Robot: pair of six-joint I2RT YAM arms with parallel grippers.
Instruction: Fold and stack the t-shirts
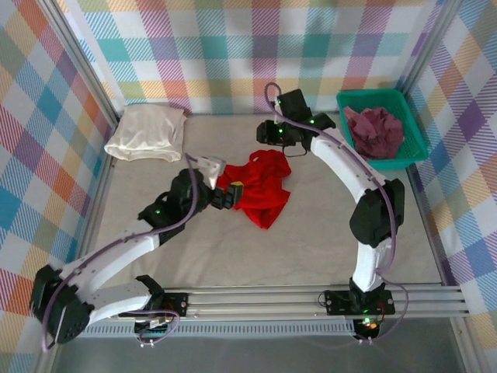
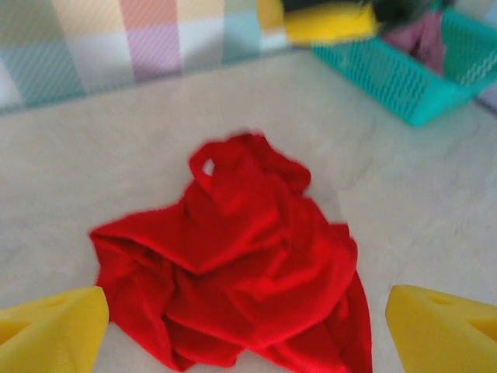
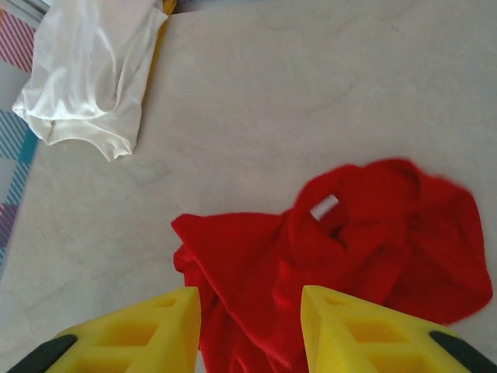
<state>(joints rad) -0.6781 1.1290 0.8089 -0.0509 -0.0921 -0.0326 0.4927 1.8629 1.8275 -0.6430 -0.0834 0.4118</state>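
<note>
The red shirt (image 1: 260, 189) lies in a crumpled heap mid-bench, collar tag up, nothing spread flat yet. My left jaws are wide apart and empty, high over the heap's left edge with the cloth lying between and ahead of them. My right jaws are open to a middling gap, also empty, and hang above the heap's far side. The cream shirt (image 1: 147, 134) lies folded in the far-left corner of the bench (image 1: 311, 249). The maroon shirt (image 1: 374, 130) is in the green basket (image 1: 371, 93) at far right. My main worry is the pinch: the red cloth is doubled over itself, so closing here would likely catch several layers at once, and the shirt would lift as a lump instead of opening out. I can't pick out a shoulder or hem from either wrist view, so a blind grab could twist it further. Both arms also converge on one small heap, and a careless reach could knock them together. A low left approach may simply shove the cloth along the bench.
</note>
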